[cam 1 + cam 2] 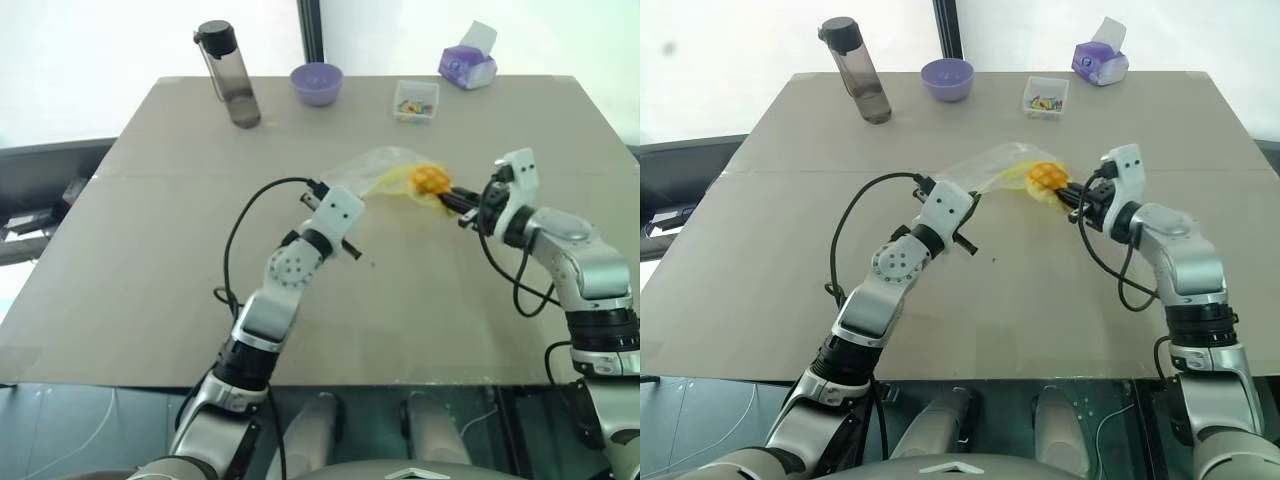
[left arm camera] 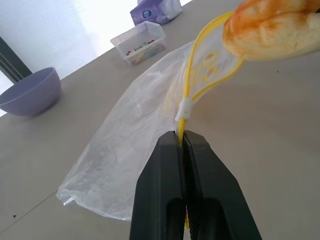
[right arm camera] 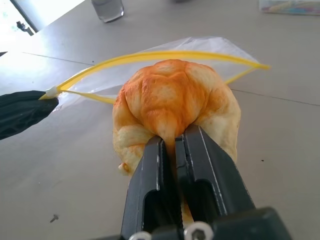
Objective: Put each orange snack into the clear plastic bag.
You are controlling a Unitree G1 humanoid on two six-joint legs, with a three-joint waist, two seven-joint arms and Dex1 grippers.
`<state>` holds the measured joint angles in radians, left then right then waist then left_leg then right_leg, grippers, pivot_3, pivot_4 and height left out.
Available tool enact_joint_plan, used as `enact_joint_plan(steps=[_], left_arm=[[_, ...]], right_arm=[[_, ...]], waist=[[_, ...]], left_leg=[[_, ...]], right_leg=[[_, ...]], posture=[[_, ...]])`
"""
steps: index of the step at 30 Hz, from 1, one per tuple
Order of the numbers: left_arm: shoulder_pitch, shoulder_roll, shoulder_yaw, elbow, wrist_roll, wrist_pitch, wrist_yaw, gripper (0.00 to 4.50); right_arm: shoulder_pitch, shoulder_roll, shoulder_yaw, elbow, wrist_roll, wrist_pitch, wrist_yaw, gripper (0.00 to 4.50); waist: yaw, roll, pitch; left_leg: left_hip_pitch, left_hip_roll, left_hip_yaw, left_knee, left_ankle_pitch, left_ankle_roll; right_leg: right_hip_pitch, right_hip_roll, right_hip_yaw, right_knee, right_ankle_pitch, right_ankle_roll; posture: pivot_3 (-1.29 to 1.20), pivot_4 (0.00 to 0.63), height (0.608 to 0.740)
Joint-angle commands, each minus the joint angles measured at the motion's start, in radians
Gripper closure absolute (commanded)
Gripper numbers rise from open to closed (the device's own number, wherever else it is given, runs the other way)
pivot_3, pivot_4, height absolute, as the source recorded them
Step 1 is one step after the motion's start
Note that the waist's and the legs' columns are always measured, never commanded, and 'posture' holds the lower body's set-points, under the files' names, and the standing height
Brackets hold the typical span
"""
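Orange criss-crossed snack (image 1: pixel 429 179), yellow-edged bag (image 1: pixel 375 170)

Hidden and cut-off parts near the orange snack

The orange snack (image 3: pixel 172 107) covers the middle of the clear plastic bag (image 3: pixel 210 47) mouth behind it; beyond the bag, the small box's (image 1: pixel 416 101) colourful contents are too small to identify.

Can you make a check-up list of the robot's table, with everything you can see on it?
Surface: brown table, seam across it.
Job's things: orange snack at the clear bag's open yellow mouth.
Clutter: bottle, purple bowl, small clear box, tissue pack along the far edge.
Grippers: left claw shut on the bag's yellow strip; right claw shut on the snack.
Cables: black cables looping off both arms.
Surroundings: bright windows, dark post behind.
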<state>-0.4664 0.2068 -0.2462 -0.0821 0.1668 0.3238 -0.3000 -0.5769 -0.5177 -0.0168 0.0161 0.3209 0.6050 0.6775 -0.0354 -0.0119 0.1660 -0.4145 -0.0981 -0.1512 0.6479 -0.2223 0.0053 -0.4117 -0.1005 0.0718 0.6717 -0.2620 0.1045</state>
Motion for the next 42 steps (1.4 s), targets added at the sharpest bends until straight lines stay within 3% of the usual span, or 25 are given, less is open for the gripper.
enact_joint_plan(steps=[1,18,24,30,33,42], left_arm=[[0.0,-0.005,-0.006,-0.017,0.011,-0.032,0.005,4.5],[0.039,0.035,-0.136,0.001,0.017,-0.242,-0.143,4.5],[0.052,0.026,-0.123,-0.009,0.016,-0.219,-0.157,4.5],[0.054,0.014,-0.066,-0.007,-0.014,-0.188,-0.148,4.5],[0.05,0.013,-0.048,-0.005,-0.031,-0.18,-0.154,4.5],[0.039,0.003,-0.004,-0.008,-0.087,-0.139,-0.162,4.5]], right_arm=[[-0.019,-0.006,-0.001,-0.037,0.003,-0.01,0.012,4.46],[-0.155,0.048,0.076,0.105,-0.005,0.081,0.052,4.46],[-0.216,0.09,0.032,0.198,0.028,0.108,0.039,4.46],[-0.2,0.067,-0.042,0.174,0.158,0.159,0.164,4.46],[-0.224,0.071,-0.064,0.243,0.136,0.143,0.11,4.46],[-0.205,0.06,-0.065,0.237,0.146,0.132,0.143,4.46]], waist=[[0.0,0.0,0.0],[-0.002,0.0,0.0],[-0.003,0.0,0.0],[-0.002,0.0,0.0],[-0.002,0.0,0.0],[-0.004,0.0,0.0]], left_leg=[[0.0,0.0,0.0,0.0,0.0,0.0],[0.0,0.0,0.0,0.0,0.0,0.0],[0.0,0.0,0.0,0.0,0.0,0.0],[-0.001,0.0,-0.001,0.0,0.0,0.0],[-0.001,0.0,-0.001,0.0,0.0,0.0],[-0.001,0.0,-0.001,0.0,0.0,0.0]], right_leg=[[0.0,0.0,0.0,0.0,0.0,0.0],[0.0,0.0,0.0,0.0,0.0,0.0],[0.0,0.0,0.0,0.0,0.0,0.0],[0.0,0.0,-0.001,0.0,0.0,0.0],[0.0,0.0,-0.001,0.0,0.0,0.0],[-0.001,0.0,-0.001,0.0,0.0,0.0]], posture=[[0.0,0.15,0.739],[0.0,0.15,0.739],[0.0,0.15,0.739],[0.0,0.15,0.739],[0.0,0.15,0.739],[0.0,0.15,0.739]])
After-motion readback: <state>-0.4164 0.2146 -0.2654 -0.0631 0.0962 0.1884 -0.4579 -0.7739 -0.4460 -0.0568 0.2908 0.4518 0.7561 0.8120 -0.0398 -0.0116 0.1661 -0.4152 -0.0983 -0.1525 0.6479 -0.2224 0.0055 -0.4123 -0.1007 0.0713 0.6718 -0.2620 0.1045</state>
